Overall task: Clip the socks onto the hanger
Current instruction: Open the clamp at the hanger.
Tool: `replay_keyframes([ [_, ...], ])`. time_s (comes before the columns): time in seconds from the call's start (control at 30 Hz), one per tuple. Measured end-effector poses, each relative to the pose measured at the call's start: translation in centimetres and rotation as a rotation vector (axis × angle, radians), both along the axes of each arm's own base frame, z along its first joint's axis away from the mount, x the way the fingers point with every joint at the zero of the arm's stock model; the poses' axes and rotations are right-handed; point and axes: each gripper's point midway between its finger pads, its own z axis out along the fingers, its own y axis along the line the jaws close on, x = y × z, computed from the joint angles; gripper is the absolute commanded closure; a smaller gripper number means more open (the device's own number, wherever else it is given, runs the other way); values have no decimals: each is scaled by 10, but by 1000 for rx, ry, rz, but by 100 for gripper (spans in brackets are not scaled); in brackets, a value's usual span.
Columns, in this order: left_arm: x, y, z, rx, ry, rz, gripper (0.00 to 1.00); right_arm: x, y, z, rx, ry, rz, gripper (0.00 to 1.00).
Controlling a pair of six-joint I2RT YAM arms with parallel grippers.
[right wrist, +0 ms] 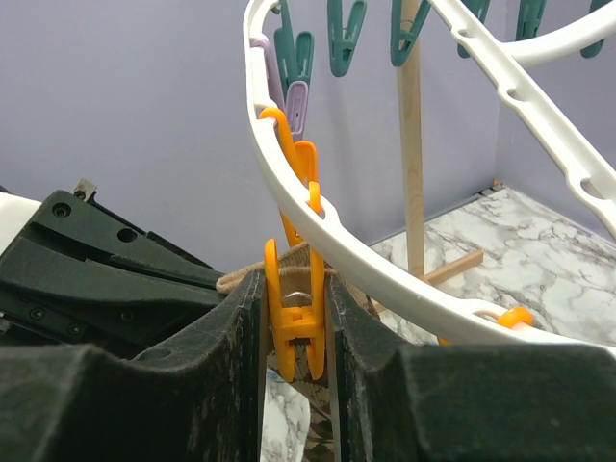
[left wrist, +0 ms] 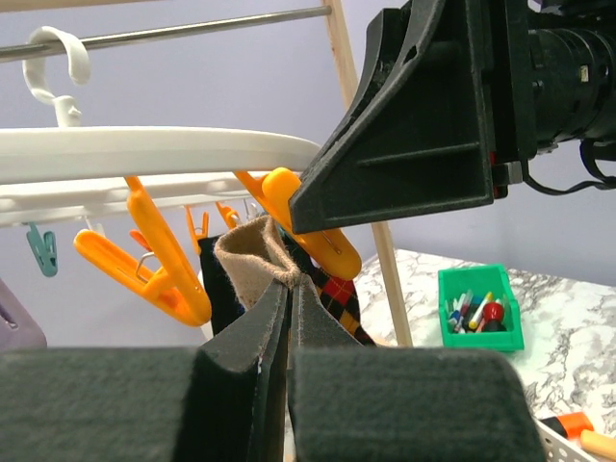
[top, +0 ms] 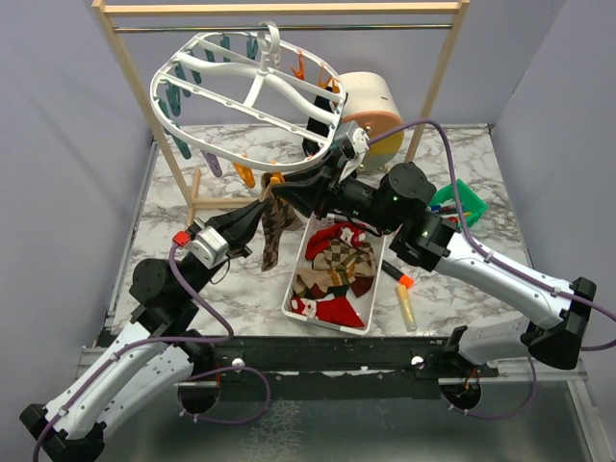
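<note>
Sock (left wrist: 252,252): cuff raised at hanger (right wrist: 385,289) rim, 6 o'clock.
Left gripper (left wrist: 287,294): pinching cuff.
Right gripper (right wrist: 294,318): squeezing 1 orange clip (right wrist: 289,332).
Risk: clip may shut beside cuff; sock drops once released.

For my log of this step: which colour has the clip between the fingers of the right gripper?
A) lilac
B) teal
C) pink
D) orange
D: in the right wrist view, the right gripper squeezes an orange clip hanging from the hanger.
</note>
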Motion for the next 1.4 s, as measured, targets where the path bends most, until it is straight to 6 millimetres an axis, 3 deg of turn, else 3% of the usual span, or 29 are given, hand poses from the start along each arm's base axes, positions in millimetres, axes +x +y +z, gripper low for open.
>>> replay_keyframes([
  [0.67,5,-5,-31,66,101,-7,100,17,-6,3,56,88,-100,100],
  [1.1,11,-8,-52,128,155,4,100,38,-5,-22,18,163,-202,100],
  [1.4,12,-9,-53,135,153,7,100,41,-6,-23,17,167,-220,100],
])
